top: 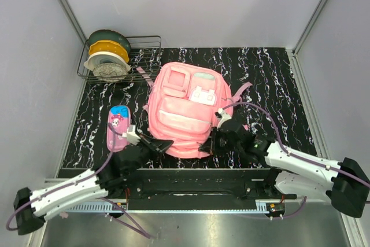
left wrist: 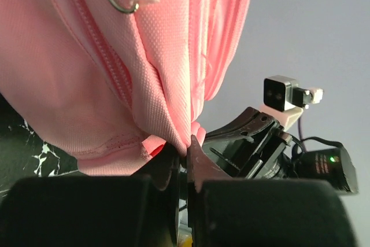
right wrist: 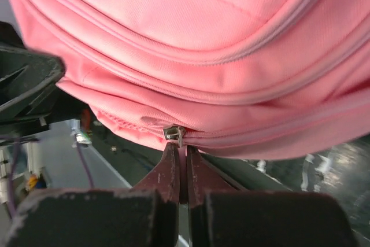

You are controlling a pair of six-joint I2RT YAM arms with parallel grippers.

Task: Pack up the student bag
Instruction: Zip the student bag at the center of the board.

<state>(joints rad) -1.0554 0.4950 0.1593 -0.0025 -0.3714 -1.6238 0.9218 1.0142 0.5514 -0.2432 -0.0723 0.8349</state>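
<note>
As the large pink fabric student bag point(top: 182, 114) lies flat, the left gripper point(left wrist: 186, 146) pinches its near edge. The right gripper point(right wrist: 185, 151) clamps its metal zipper pull point(right wrist: 174, 135).

This was a robotics lab test cell, not a home or a shop. Pale grey wall panels point(top: 196, 4) set in bare aluminium posts point(top: 63, 4) boxed in a black marble-patterned tabletop point(top: 277, 85). Two white-and-black robot arms, the left arm point(top: 63, 192) and the right arm point(top: 300, 163), were bolted to a black mounting rail point(top: 196, 192) at the near edge, with purple cables point(top: 254, 108) running loose along them. A small camera point(left wrist: 283, 92) sat on the right arm's wrist. In the far left corner a wire rack point(top: 147, 47) held plates and bowls. The student bag point(top: 182, 114) was an everyday thing among this hardware.
</note>
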